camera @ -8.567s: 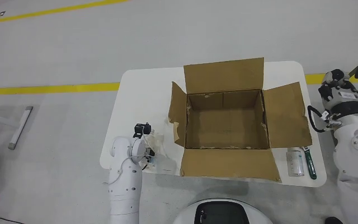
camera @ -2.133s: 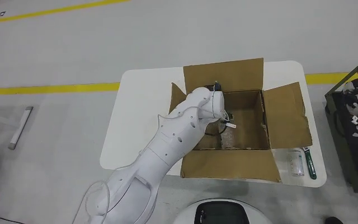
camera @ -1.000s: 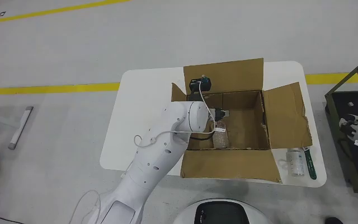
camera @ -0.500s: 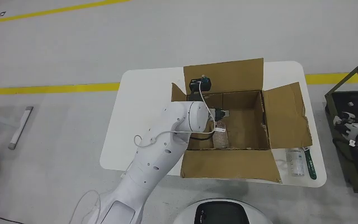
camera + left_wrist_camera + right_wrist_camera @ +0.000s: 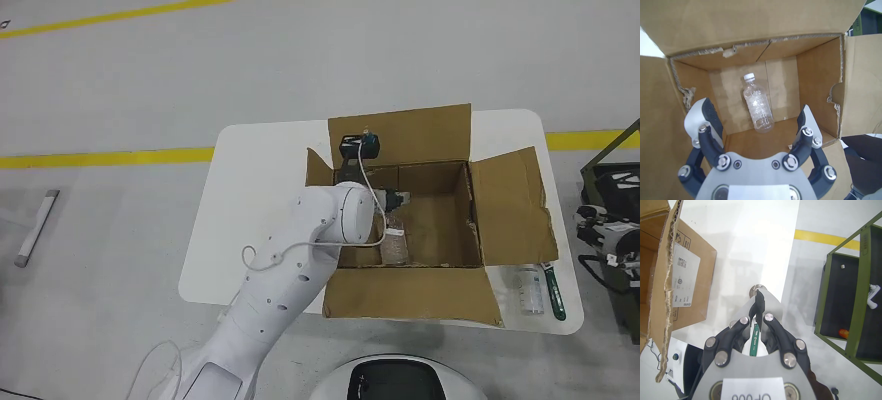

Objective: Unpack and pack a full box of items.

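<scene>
Just begun with packing: one bottle (image 5: 758, 106) lying on the box (image 5: 817, 79) floor, below the left gripper (image 5: 756, 107), spread wide and empty. Left to pack from the table (image 5: 260, 200): second bottle (image 5: 528, 289) and green-handled tool (image 5: 554, 291); right gripper (image 5: 758, 300) nearby, pressed closed, empty.

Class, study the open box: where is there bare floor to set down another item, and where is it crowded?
Bare floor lies between the bottle and each side wall of the box. Crowded: above the bottle, where the open left gripper hangs.

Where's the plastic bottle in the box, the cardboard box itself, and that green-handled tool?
plastic bottle (image 5: 758, 106), left wrist view, middle of clear body.
cardboard box (image 5: 510, 205), top view, bare opened flap.
green-handled tool (image 5: 555, 298), top view, on its handle.
</scene>
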`<control>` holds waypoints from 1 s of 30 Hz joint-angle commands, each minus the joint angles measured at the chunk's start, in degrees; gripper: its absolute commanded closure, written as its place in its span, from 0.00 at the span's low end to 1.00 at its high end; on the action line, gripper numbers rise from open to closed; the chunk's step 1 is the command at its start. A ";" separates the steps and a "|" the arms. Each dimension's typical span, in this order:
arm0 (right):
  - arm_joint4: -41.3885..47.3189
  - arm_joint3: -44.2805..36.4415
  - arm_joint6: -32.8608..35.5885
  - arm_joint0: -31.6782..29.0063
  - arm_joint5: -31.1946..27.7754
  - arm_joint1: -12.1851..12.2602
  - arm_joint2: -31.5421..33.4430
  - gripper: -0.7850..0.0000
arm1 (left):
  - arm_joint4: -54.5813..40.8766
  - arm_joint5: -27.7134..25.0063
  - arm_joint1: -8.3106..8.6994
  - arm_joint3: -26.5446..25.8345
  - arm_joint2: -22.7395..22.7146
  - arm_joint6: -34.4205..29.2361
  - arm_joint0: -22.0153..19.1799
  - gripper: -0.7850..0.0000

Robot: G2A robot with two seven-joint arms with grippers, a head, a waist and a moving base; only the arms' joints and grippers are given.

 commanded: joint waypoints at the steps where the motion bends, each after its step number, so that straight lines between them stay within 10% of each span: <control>1: 0.30 0.40 -0.21 0.08 -0.58 0.19 -0.13 1.00 | 4.58 -0.11 0.18 -2.83 0.54 -0.13 -0.08 0.00; 16: -0.55 0.94 7.08 -0.87 -3.51 1.86 -1.17 1.00 | 34.42 -5.44 3.94 -27.90 -9.30 -4.59 13.07 0.00; 30: -1.95 -0.04 8.98 -1.57 -2.66 2.12 -1.26 1.00 | 38.48 -4.45 4.16 -32.12 -13.44 -4.65 17.69 0.00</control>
